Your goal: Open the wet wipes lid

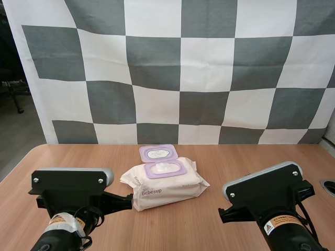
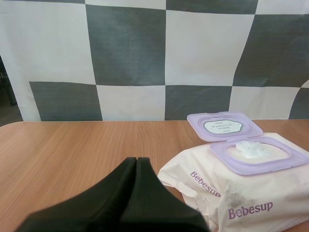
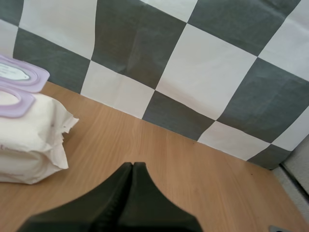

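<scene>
The wet wipes pack [image 1: 165, 184] lies mid-bench [image 1: 235, 157] between the arms, its purple lid [image 1: 158, 153] flipped back, open, with a white wipe [image 2: 251, 147] showing in the opening. The left tool [image 2: 136, 162] is pressed closed on nothing just beside the pack's near corner. The right tool [image 3: 132, 165] is likewise closed and empty, apart from the pack.

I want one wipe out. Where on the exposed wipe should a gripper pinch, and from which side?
Probably pinch the crumpled white wipe poking through the purple opening frame, coming from straight above: the lid lies flipped back behind it, leaving the top clear.
</scene>
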You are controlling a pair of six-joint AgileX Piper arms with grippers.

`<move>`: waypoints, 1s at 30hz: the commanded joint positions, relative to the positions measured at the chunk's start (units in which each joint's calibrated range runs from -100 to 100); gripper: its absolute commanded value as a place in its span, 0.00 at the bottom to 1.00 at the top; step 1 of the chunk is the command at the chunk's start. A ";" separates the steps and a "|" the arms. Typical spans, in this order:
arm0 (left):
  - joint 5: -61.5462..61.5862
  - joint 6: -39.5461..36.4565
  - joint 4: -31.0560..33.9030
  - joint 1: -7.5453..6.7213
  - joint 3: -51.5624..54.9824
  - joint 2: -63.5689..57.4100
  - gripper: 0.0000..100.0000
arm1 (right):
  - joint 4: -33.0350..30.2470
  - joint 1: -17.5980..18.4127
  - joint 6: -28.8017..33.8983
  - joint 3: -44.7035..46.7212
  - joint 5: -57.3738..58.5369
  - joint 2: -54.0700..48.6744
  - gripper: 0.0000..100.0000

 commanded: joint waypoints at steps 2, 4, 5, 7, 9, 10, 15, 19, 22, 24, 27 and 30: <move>0.02 -0.03 0.00 -0.01 0.00 0.00 0.00 | -1.50 0.00 -0.07 0.00 -0.04 -0.01 0.00; 0.02 -0.03 0.00 -0.01 0.00 0.00 0.00 | -0.84 0.00 -0.07 0.00 -0.04 -0.01 0.00; 0.02 -0.03 0.00 -0.01 0.00 0.00 0.00 | 0.69 0.00 0.27 0.00 -0.04 -0.01 0.00; 0.02 -0.03 0.00 -0.01 0.00 0.00 0.00 | 1.86 0.00 3.76 0.00 -0.04 -0.01 0.00; 0.02 -0.03 0.00 -0.01 0.00 0.00 0.00 | 1.86 0.00 9.34 0.00 -0.04 -0.01 0.00; 0.02 -0.03 0.00 -0.01 0.00 0.00 0.00 | 1.86 0.00 12.63 0.00 -0.04 -0.01 0.00; 0.02 -0.03 0.00 -0.01 0.00 0.00 0.00 | -1.10 0.00 27.03 0.00 -1.25 -0.01 0.00; 0.02 -0.03 0.00 -0.01 0.00 0.00 0.00 | -1.10 0.00 29.82 0.00 -0.76 -0.01 0.00; 0.02 -0.03 0.00 -0.01 0.00 0.00 0.00 | -0.01 0.00 28.82 0.00 -0.76 -0.01 0.00; 0.02 -0.03 0.00 -0.01 0.00 0.00 0.00 | 2.44 0.00 26.11 0.00 -0.76 -0.01 0.00; 0.02 -0.03 0.00 -0.01 0.00 0.00 0.00 | 5.32 0.00 22.10 0.00 -1.05 -0.01 0.00; 0.02 -0.03 0.00 -0.01 0.00 0.00 0.00 | 5.71 0.00 20.85 0.00 -1.27 -0.01 0.00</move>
